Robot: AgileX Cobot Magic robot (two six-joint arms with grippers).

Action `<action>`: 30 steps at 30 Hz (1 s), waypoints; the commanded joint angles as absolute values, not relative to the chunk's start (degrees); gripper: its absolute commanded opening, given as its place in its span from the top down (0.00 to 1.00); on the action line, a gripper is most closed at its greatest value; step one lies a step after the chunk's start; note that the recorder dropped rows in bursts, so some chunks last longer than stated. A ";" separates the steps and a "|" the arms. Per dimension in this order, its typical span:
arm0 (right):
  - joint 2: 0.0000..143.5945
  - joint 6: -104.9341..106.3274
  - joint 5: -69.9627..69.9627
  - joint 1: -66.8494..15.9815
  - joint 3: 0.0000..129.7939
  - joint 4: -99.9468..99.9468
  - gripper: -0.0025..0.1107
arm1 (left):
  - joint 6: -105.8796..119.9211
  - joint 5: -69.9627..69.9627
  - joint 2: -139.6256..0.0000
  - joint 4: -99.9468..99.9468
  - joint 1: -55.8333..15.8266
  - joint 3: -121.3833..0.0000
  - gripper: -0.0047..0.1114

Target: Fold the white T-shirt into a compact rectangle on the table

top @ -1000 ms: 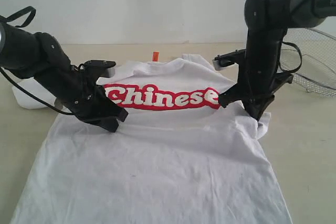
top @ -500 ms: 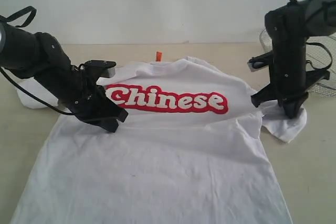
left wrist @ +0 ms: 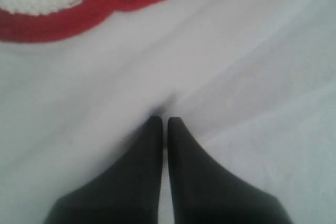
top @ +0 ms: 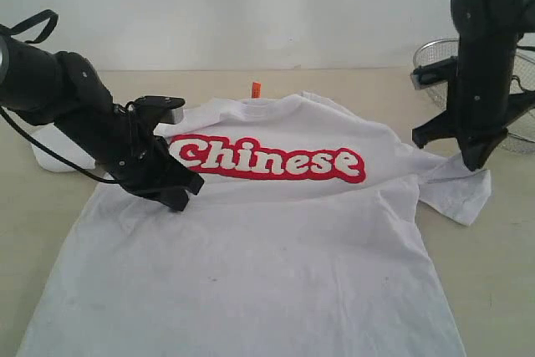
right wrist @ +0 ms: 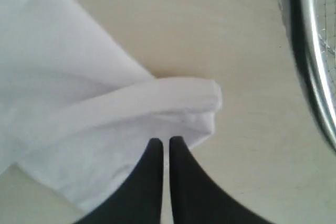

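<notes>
**A:** What can be read on the white T-shirt (top: 251, 248)?

**B:** One word, "Chinese", in bold red-and-white lettering (top: 267, 159) across the chest. A small orange neck tag (top: 256, 89) stands up at the collar, too small to read.

**A:** And where does the shirt lie?

**B:** It is spread front-up on the worktop (top: 493, 282), with the collar toward the far side and the hem toward the exterior camera. The body is fairly flat, with soft creases. The right sleeve (top: 458, 194) lies out to the side.

**A:** How does the left hand (left wrist: 164, 121) stand?

**B:** Its fingers are drawn together with only a sliver between them. The tips rest on the cloth just below the first letters of the word, and a crease runs out from them. Whether any cloth is nipped between them cannot be told.

**A:** The right hand (right wrist: 166, 142)?

**B:** Its fingers are also together, closed in the air above the right sleeve. The arm stands nearly upright above it.

**A:** What about the surface and the room?

**B:** The worktop is pale beige and matte, much wider than the shirt. A silver wire-mesh basket (top: 522, 81) sits on it just behind the right arm. A plain whitish wall (top: 251, 6) rises behind the far edge.
</notes>
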State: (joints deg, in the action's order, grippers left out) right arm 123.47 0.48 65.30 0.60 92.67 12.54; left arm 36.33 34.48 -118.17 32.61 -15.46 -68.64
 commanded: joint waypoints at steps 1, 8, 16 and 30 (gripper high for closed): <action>116.15 11.11 66.30 1.49 92.63 1.96 0.98 | 35.93 34.33 -118.59 31.68 -15.88 -68.68 0.92; 112.53 30.45 69.96 8.28 92.63 -26.06 0.98 | 35.93 34.53 -118.59 30.54 -15.88 -68.68 0.92; 112.53 40.94 69.96 20.08 82.32 -43.55 0.98 | 35.93 34.35 -118.59 30.61 -15.88 -68.68 0.92; 112.63 25.16 59.97 21.07 77.22 -40.76 0.46 | 35.93 32.65 -118.59 30.99 -15.88 -68.68 0.92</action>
State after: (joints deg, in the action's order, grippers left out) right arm 113.11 28.79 60.21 21.28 77.48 -41.77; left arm 36.33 34.07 -118.17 31.71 -15.72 -68.64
